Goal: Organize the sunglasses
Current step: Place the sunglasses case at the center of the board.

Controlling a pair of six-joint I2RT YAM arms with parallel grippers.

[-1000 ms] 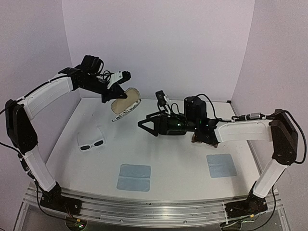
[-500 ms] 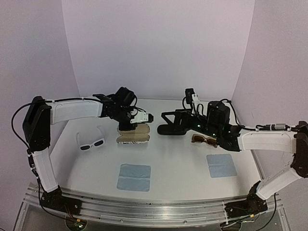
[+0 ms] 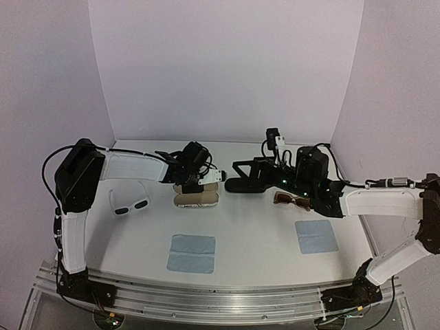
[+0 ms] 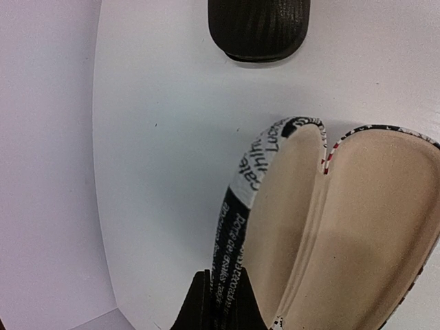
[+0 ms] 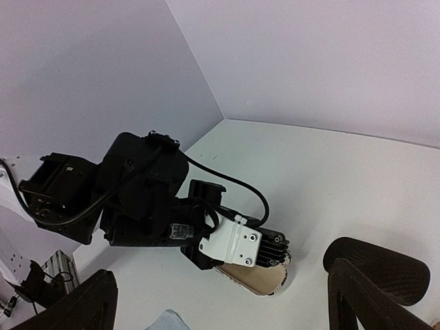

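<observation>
The white sunglasses lie on the table's left side. The brown sunglasses lie right of centre, beside the right forearm. My left gripper is shut on the rim of the striped black-and-white case, which gapes open and shows its tan lining. In the top view that case hangs just above the table at centre under the left gripper. My right gripper stands open and empty, pointing left toward the case. The right wrist view shows its jaws spread wide around the left wrist.
A closed black case lies just under the right gripper's fingers, right of the striped case; it also shows as the black case and the black case in the wrist views. Two pale blue cloths lie near the front.
The left arm swung from the raised back left down to the table's centre, carrying the open striped case. The right arm drew back to the right, uncovering the brown sunglasses.
</observation>
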